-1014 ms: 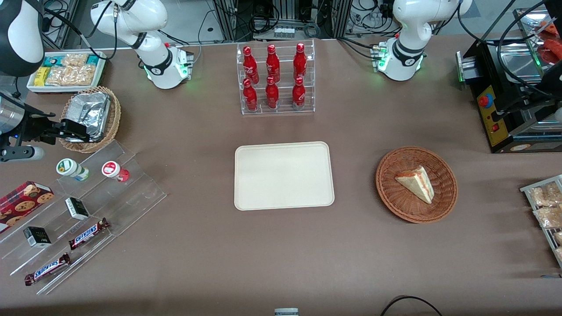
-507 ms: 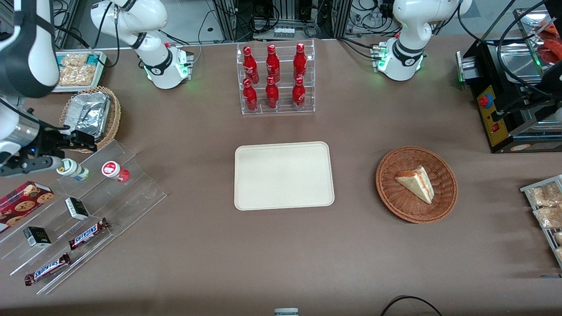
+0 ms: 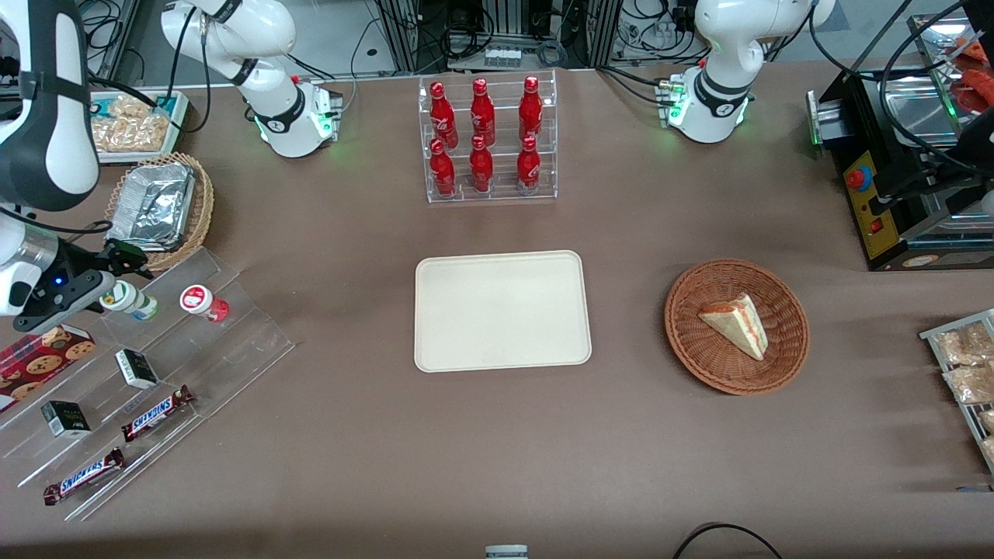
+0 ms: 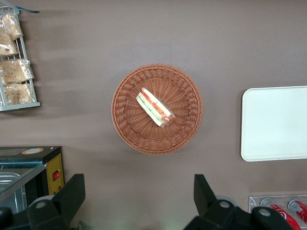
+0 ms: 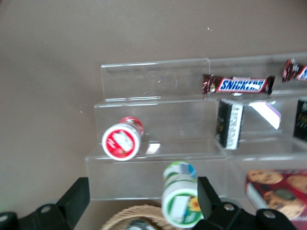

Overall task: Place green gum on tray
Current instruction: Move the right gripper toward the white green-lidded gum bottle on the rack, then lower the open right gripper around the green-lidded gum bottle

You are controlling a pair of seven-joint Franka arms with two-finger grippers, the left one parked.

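Two fingers of the gripper (image 5: 141, 203) stood apart, hovering over the green gum (image 5: 181, 199), which stood on the top step of the clear stand (image 3: 167, 353) beside the red-lidded bottle (image 3: 203, 303), well apart from the tray (image 3: 501, 310).

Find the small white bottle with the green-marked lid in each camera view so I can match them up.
Front view: the small white bottle with the green-marked lid stands on the clear acrylic stepped rack, at the working arm's hand.
Right wrist view: it sits between the open fingers.
Left wrist view: not in it.
Shared landmark: the red-lidded bottle beside it.
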